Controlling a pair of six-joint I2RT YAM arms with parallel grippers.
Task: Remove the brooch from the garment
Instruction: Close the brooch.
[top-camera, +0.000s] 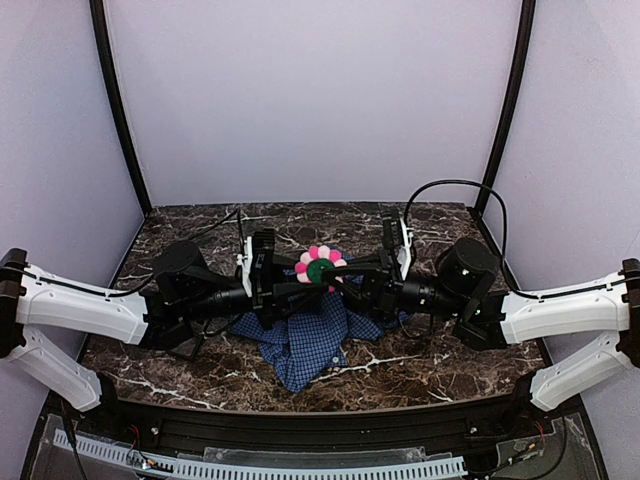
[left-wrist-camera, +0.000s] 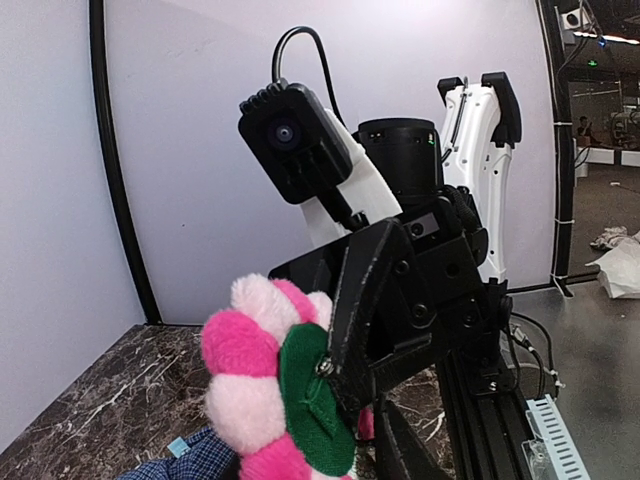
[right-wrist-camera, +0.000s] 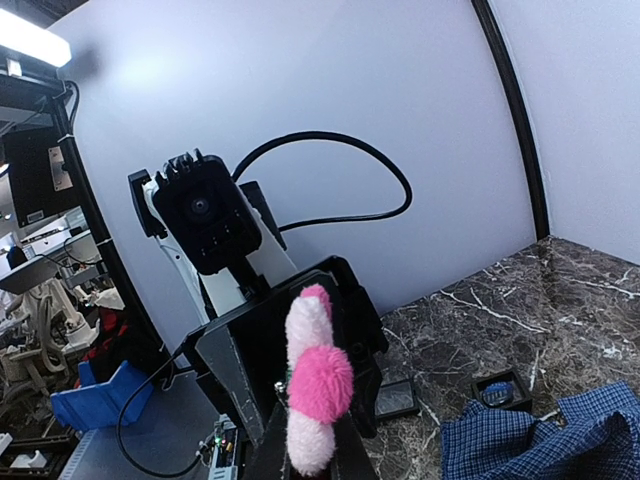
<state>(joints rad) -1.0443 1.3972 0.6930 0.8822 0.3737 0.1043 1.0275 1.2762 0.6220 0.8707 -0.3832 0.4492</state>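
Observation:
The brooch (top-camera: 320, 266) is a fluffy flower with pink and pale-pink petals and a green centre. It is held up in the air between my two grippers, apart from the garment (top-camera: 310, 340), a blue checked shirt crumpled on the table below. In the right wrist view the brooch (right-wrist-camera: 320, 385) stands edge-on, and my right gripper (right-wrist-camera: 315, 452) is shut on its lower edge. My left gripper (top-camera: 300, 283) reaches in from the left, its fingers (right-wrist-camera: 235, 372) close on either side of the flower. The left wrist view shows the brooch's green back (left-wrist-camera: 310, 400) and a metal pin against a right finger (left-wrist-camera: 370, 290).
Two small black square trays (right-wrist-camera: 395, 398) (right-wrist-camera: 500, 388) lie on the dark marble table (top-camera: 450, 350) near the shirt's edge (right-wrist-camera: 540, 440). White walls with black corner posts close in the back and sides. A black cable (top-camera: 455, 185) loops above the right arm.

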